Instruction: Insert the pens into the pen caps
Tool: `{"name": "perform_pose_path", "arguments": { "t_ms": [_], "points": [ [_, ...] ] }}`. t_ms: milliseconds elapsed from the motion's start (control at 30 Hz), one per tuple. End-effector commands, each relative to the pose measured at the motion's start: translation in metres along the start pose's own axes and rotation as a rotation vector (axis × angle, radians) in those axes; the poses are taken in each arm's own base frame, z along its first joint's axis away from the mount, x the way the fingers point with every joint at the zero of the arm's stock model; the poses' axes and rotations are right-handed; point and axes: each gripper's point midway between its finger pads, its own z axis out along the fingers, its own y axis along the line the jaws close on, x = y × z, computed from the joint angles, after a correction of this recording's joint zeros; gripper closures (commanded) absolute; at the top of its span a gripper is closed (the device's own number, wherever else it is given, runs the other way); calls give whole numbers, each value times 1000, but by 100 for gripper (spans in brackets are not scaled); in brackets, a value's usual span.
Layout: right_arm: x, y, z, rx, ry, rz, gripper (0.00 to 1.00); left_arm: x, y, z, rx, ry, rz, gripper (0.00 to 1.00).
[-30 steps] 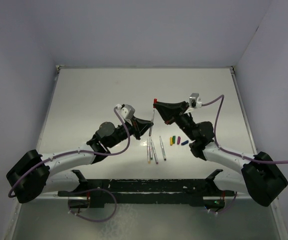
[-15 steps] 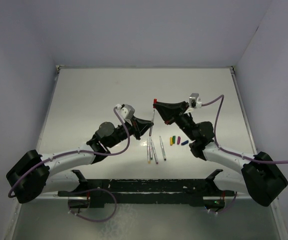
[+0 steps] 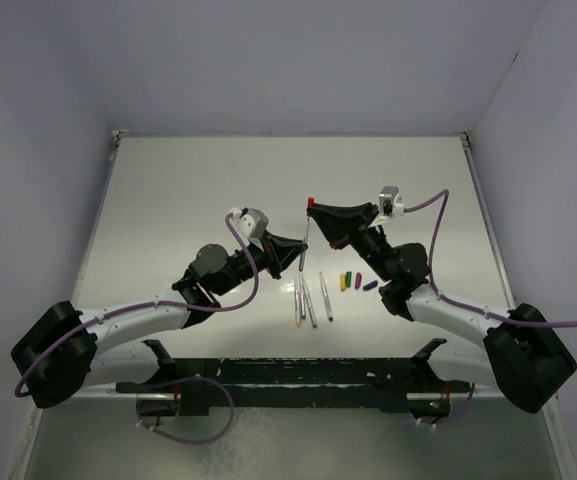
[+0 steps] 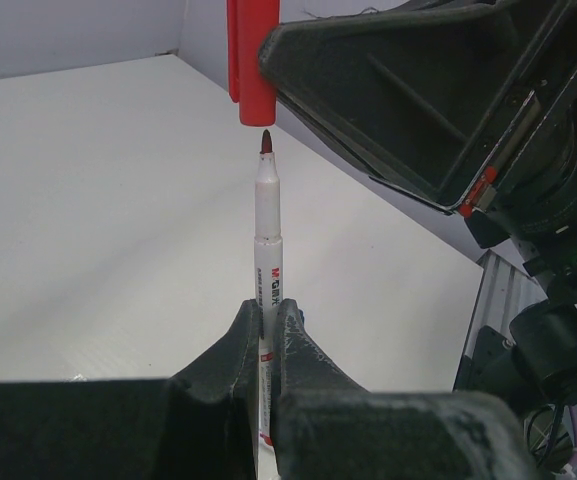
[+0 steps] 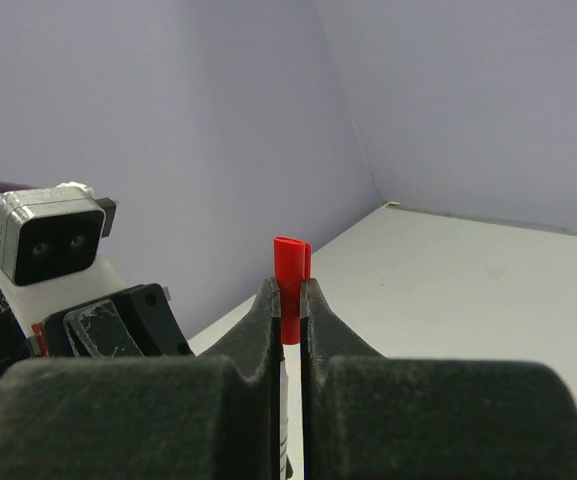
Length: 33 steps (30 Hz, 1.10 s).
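The red cap (image 4: 252, 60), pinched in the right claw (image 5: 288, 296), hangs over mid-surface (image 3: 188, 190). Just under it, not touching, is the tip of a pen (image 4: 266, 230) clamped upright in the left claw (image 4: 268, 315). Nearer than the cap lie spare pens (image 3: 308, 300) and loose caps (image 3: 354, 282). Beyond it, bare white runs to lilac walls (image 3: 288, 70).

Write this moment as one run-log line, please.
left hand: shut on pen | right hand: shut on red cap | pen tip just under red cap, not inside yet
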Motion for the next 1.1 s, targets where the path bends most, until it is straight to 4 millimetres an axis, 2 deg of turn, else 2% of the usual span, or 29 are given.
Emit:
{"name": "perform_pose_path", "arguments": {
  "t_ms": [0,467,700,833,1067],
  "points": [
    [-14,12,1,-58,-50,-25,100,-34,-13,3,43,-103,3,100],
    [-9,17,-1,-81,-36,12,100,-42,-10,3,21,-134,6,100],
    [0,17,-3,-86,-2,29,100,-51,-11,2,20,-166,7,100],
    [12,17,-3,-105,42,46,100,-64,-16,0,37,-211,5,100],
    [39,15,-1,-117,149,85,100,-99,-25,-3,45,-305,43,100]
  ]
}}
